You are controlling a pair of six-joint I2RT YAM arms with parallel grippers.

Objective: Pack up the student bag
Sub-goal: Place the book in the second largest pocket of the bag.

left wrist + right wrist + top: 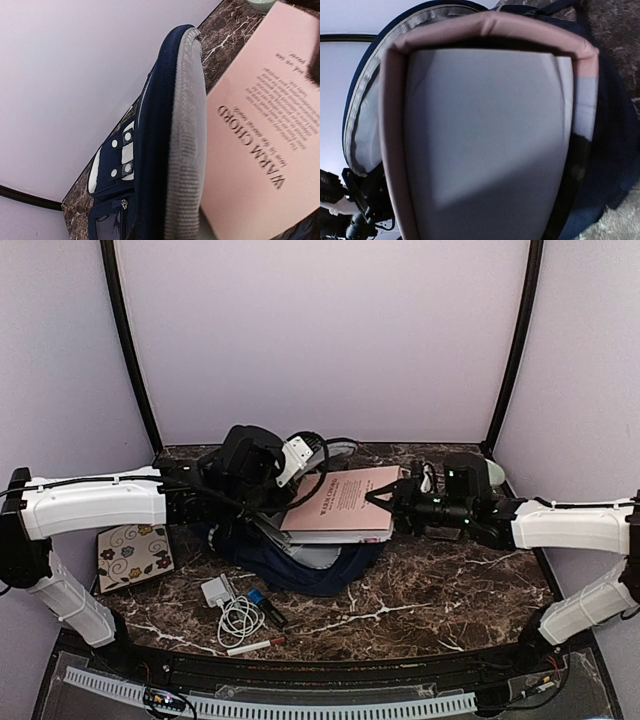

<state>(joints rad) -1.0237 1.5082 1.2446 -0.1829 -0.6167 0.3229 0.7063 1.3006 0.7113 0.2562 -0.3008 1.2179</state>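
Jaws of your right gripper (388,498) are clamped on the right-hand edge of the pink book (340,502). They hold it roughly flat, with its far end over the mouth of the student bag (300,575). From your right wrist camera the book fills the view end-on, with the bag's grey-lined flap (362,115) arching behind it.

Jaws of your left gripper (280,468) are closed on the raised rim of that flap. Your left wrist camera does not show the fingers themselves. It shows only the navy flap, with its grey edge standing just beside the book's printed cover.

The bag lies in the middle of the marble-patterned table (450,590), between your two arms.

In front of the bag and to its left lie a flower-patterned pad (135,555), a white charger (215,590) with a coiled cable (238,618), and a red-capped marker (255,645).
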